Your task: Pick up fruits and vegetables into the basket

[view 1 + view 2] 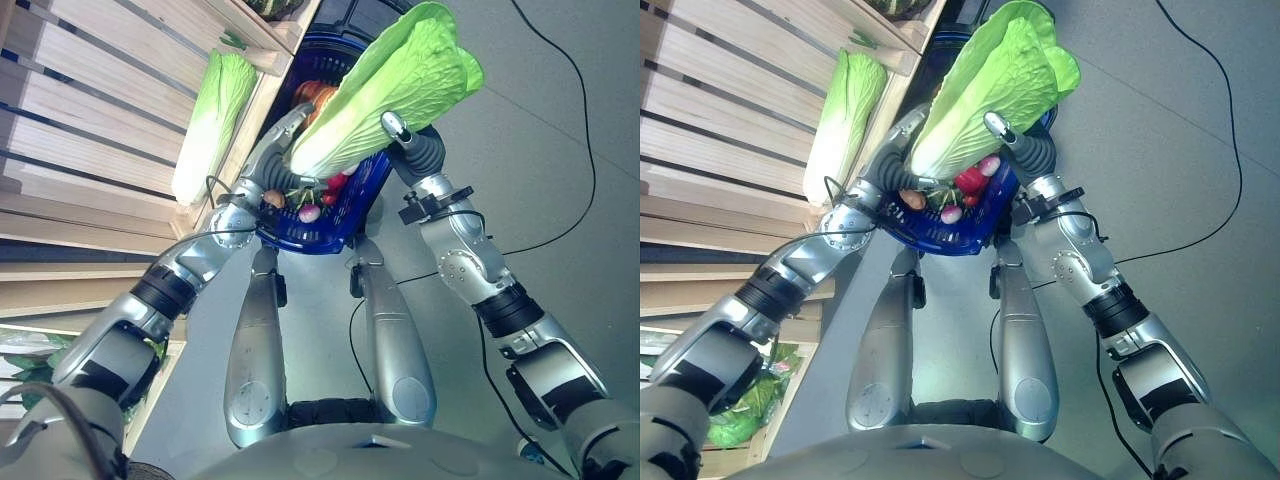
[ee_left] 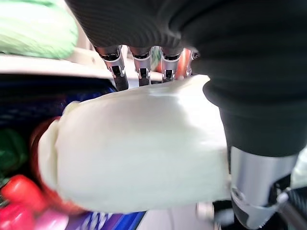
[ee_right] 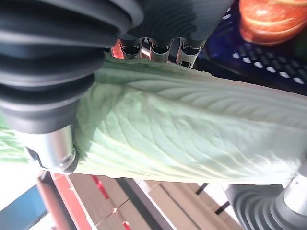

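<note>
Holding cabbage (image 1: pixel 390 90) w/ both hands | over basket (image 1: pixel 330 235) | 2nd cabbage (image 1: pixel 210 120) on shelf (image 1: pixel 90 130)

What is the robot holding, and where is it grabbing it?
A big cabbage, held over the blue basket. The left hand grips its white stalk end, and the right hand holds the green leafy part further up.

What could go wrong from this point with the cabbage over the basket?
1. The napa cabbage is held by the left hand at its white base and the right hand further up the leafy part, with the leafy tip jutting out unsupported; it may tip or slip.
2. The blue basket already holds produce such as the red pepper, so the long cabbage may overhang the rim.
</note>
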`<state>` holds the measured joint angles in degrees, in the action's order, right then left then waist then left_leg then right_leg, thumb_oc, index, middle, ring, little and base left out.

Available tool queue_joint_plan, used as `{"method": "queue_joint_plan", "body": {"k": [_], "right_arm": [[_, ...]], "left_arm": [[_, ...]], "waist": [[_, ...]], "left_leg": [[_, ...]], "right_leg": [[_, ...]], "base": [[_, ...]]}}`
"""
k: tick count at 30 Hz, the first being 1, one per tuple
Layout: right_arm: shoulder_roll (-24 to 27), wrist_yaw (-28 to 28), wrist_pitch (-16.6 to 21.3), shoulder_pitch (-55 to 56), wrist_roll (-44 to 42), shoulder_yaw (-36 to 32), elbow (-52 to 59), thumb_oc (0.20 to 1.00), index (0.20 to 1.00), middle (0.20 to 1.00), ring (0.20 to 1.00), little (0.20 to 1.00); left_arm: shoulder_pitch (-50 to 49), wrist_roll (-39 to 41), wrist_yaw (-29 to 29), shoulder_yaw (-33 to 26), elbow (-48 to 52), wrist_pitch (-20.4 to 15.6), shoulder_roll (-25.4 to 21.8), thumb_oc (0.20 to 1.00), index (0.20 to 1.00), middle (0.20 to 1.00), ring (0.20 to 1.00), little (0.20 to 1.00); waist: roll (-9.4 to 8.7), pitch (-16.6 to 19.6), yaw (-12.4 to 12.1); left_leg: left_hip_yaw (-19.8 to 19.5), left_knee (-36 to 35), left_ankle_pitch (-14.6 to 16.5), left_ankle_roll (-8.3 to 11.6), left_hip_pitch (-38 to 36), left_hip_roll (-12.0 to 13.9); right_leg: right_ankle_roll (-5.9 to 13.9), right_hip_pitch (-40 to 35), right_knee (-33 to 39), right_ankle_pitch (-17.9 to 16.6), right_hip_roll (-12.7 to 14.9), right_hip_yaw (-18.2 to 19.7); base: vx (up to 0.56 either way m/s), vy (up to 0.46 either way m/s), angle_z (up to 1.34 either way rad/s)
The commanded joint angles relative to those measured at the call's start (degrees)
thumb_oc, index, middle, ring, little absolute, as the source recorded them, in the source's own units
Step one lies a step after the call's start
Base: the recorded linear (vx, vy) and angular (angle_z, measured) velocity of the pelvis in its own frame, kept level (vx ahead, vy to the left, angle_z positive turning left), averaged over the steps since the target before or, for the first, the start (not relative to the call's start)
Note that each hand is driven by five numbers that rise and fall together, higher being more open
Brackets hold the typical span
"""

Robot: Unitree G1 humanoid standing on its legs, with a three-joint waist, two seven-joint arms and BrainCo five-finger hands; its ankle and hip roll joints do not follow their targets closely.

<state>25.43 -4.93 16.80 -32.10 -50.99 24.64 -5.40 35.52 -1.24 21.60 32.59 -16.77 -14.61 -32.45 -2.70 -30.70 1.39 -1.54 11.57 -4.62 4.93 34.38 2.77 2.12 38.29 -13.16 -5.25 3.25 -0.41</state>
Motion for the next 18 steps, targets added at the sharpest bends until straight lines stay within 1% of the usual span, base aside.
{"method": "queue_joint_plan", "body": {"k": [1,2,4,5,6,9,12,13,14,18], "right_arm": [[-0.88,-0.8,2.42,0.65,3.3,-2.21,9.08,0.2,0.2,0.2,0.2,0.2],[-0.9,-0.74,2.32,0.52,3.45,-2.34,9.11,0.2,0.2,0.2,0.2,0.2],[-1.48,-0.79,1.8,1.06,4.38,-3.18,9.1,0.2,0.2,0.2,0.2,0.2],[-1.5,-0.75,1.76,1.03,4.51,-3.31,9.13,0.2,0.2,0.2,0.2,0.2],[-1.76,-0.91,1.27,1.35,4.78,-3.85,9.21,0.2,0.2,0.2,0.2,0.2],[-2.18,-1.06,0.58,1.43,6.12,-4.93,9.19,0.2,0.2,0.2,0.2,0.2],[-2.28,-0.2,0.33,1.29,8.24,-5.31,9.34,0.2,0.2,0.2,0.2,0.2],[-2.25,0.88,0.15,1.36,9.79,-5.52,9.22,0.2,0.2,0.2,0.2,0.2],[-2.26,1.17,0.2,1.22,10.49,-5.6,9.17,0.2,0.2,0.2,0.2,0.2],[-1.43,3.62,1.2,-0.74,12.67,-6.4,7.65,0.2,0.2,0.2,0.2,0.2]], "left_arm": [[0.26,3.39,7.17,-9.18,0.21,-4.83,1.31,1.0,1.0,1.0,1.0,1.0],[0.35,3.86,7.35,-9.49,0.19,-5.16,1.36,1.0,1.0,1.0,1.0,1.0],[-0.19,7.52,7.32,-12.99,0.22,-6.78,2.53,1.0,1.0,1.0,1.0,1.0],[-0.1,7.94,7.24,-13.35,0.14,-7.03,2.61,1.0,1.0,1.0,1.0,1.0],[-0.45,9.08,7.25,-14.83,0.14,-8.11,3.19,1.0,1.0,1.0,1.0,1.0],[-0.56,9.26,8.17,-17.03,-0.12,-9.1,3.79,1.0,1.0,1.0,1.0,1.0],[-0.19,8.93,9.37,-18.0,-0.77,-8.76,4.04,1.0,1.0,1.0,1.0,1.0],[-0.19,8.71,10.16,-18.45,-1.34,-8.23,4.27,1.0,1.0,1.0,1.0,1.0],[-0.02,8.75,10.33,-18.54,-1.49,-7.88,4.29,1.0,1.0,1.0,1.0,1.0],[1.19,8.89,11.46,-19.18,-6.32,-6.06,3.83,1.0,1.0,1.0,1.0,1.0]], "waist": [[0.68,0.91,0.78],[0.72,0.91,0.79],[0.73,0.91,0.78],[0.76,0.91,0.81],[0.8,0.91,0.83],[0.97,0.91,0.87],[1.08,0.91,1.0],[1.14,0.91,1.08],[1.21,0.91,1.11],[1.45,0.91,1.18]], "left_leg": [[1.5,0.31,2.2,-1.41,0.53,-2.93],[1.46,0.18,1.91,-1.41,0.71,-2.93],[1.35,0.38,2.3,-1.37,0.32,-3.03],[1.31,0.27,1.99,-1.37,0.52,-3.04],[1.3,0.55,2.35,-1.37,0.25,-3.16],[1.15,0.39,2.05,-1.42,0.29,-3.33],[1.15,0.5,2.02,-1.41,0.45,-3.34],[1.17,0.85,2.46,-1.39,0.24,-3.39],[1.15,0.73,2.12,-1.4,0.46,-3.39],[1.32,1.0,2.13,-1.37,0.51,-3.35]], "right_leg": [[2.49,-2.77,-3.61,5.71,-1.89,-3.52],[2.48,-2.61,-3.46,5.43,-1.9,-3.55],[2.35,-2.91,-3.86,5.98,-1.89,-3.51],[2.32,-2.73,-3.73,5.7,-1.9,-3.55],[2.22,-2.98,-4.03,6.12,-1.89,-3.56],[2.01,-3.06,-3.79,5.94,-1.95,-3.64],[1.88,-2.8,-4.08,6.04,-2.03,-3.61],[1.8,-2.96,-4.46,6.52,-2.0,-3.53],[1.78,-2.78,-4.28,6.18,-2.02,-3.54],[1.63,-2.78,-4.52,6.44,-1.98,-3.53]], "base": [[0.0,0.0,0.0],[0.0,0.0,0.0],[0.0,0.0,0.0],[0.0,0.0,0.0],[0.0,0.0,0.0],[0.0,0.0,0.0],[0.0,0.0,0.0],[0.0,0.0,0.0],[0.0,0.0,0.0],[0.0,0.0,0.0]]}}
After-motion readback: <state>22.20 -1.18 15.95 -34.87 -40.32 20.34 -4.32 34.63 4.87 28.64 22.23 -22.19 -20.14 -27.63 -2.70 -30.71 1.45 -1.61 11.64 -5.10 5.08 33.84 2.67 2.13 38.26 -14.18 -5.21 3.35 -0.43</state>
